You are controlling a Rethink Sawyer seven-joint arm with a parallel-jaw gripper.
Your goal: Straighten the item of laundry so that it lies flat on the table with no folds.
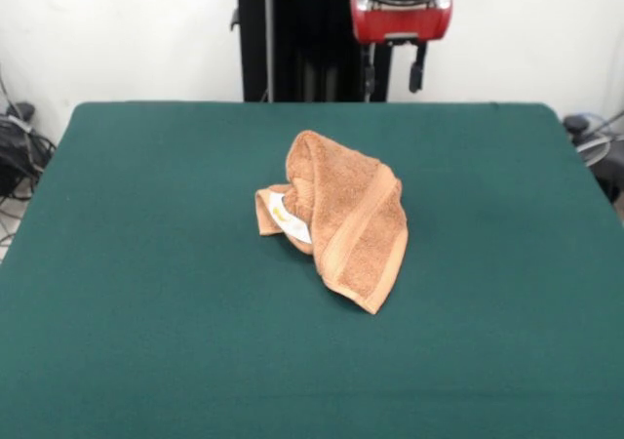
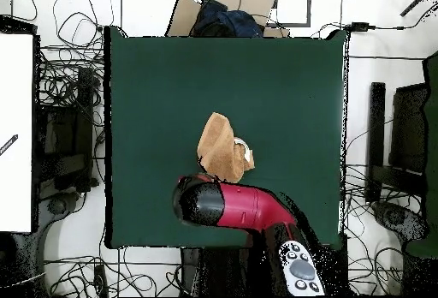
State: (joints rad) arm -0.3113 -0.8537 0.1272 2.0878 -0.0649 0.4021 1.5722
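The towel [image 1: 336, 218] lies near the centre of the table [image 1: 127, 263], bunched into a folded heap, not flat. One layer is draped over the others, and a woven border band runs diagonally down its upper face to a pointed corner nearest the front camera. A white label [image 1: 289, 217] shows at the heap's left side in the front view, beside a small tucked flap. In the overhead view the towel [image 2: 222, 147] reads as an elongated lump with the label at its right edge.

My gripper [image 1: 393, 68] hangs raised above the table's far edge, clear of the towel, with its two fingers [image 1: 417, 68] set apart and nothing between them. In the overhead view my arm [image 2: 244, 207] covers the table beside the towel's near end. Cables [image 2: 68, 80] lie on the floor around the table.
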